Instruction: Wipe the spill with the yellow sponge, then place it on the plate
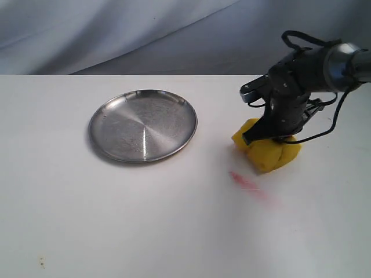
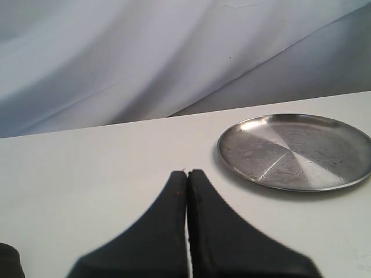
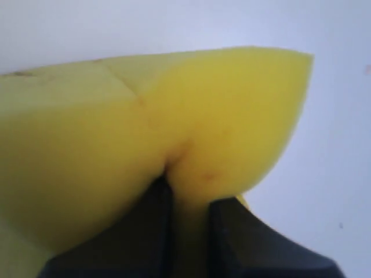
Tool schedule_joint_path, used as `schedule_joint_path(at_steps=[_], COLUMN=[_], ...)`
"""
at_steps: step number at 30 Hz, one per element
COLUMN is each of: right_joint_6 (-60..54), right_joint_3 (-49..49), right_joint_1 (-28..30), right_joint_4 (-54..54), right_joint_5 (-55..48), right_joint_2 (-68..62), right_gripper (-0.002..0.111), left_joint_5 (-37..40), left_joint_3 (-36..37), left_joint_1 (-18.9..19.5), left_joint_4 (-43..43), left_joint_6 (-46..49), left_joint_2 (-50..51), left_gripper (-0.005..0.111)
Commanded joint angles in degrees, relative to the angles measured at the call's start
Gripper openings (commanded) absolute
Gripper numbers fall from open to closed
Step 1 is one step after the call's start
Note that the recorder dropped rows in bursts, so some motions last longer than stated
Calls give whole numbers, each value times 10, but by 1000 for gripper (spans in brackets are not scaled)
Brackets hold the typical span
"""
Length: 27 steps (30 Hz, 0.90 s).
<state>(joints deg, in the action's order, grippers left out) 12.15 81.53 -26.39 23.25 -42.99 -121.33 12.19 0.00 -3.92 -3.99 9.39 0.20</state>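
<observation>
The yellow sponge (image 1: 266, 150) rests on the white table at the right, squeezed by my right gripper (image 1: 268, 138), which is shut on it from above. In the right wrist view the sponge (image 3: 174, 127) bulges around the two black fingers (image 3: 145, 231). The spill (image 1: 250, 185), a pink-red streak with faint pale edges, lies on the table just in front of the sponge. The silver plate (image 1: 143, 125) sits to the left of the sponge, with nothing on it. My left gripper (image 2: 187, 174) is shut on nothing, raised well above the table; it is out of the exterior view.
A grey cloth backdrop (image 1: 145, 35) hangs behind the table's far edge. A tiny dark speck (image 1: 42, 263) sits near the front left corner.
</observation>
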Motion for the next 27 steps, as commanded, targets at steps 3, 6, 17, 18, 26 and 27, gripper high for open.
schedule_joint_path(at_steps=[3,6,17,18,26,27], right_joint_6=[-57,-143,-143,-143,-116,-116], right_joint_3=[28,27,-69,-69,-69,-69], right_joint_1=[37,-7,-239,-239,-151,-131], right_joint_4=[-63,-200,-233,-233,-151,-146], right_joint_5=[-49,-92,-70,-65,-7,-3], right_joint_2=[-12,-12,71,71,69,69], right_gripper=[0,0,0,0,0,0], left_joint_5=[-4,-4,-4,-4,-4,-4], left_joint_3=[0,0,0,0,0,0], left_joint_1=[0,0,0,0,0,0], left_joint_4=[0,0,0,0,0,0], left_joint_6=[-2,-2,-2,-2,-2,-2], left_joint_2=[-2,-2,-2,-2,-2,-2], left_gripper=[0,0,0,0,0,0])
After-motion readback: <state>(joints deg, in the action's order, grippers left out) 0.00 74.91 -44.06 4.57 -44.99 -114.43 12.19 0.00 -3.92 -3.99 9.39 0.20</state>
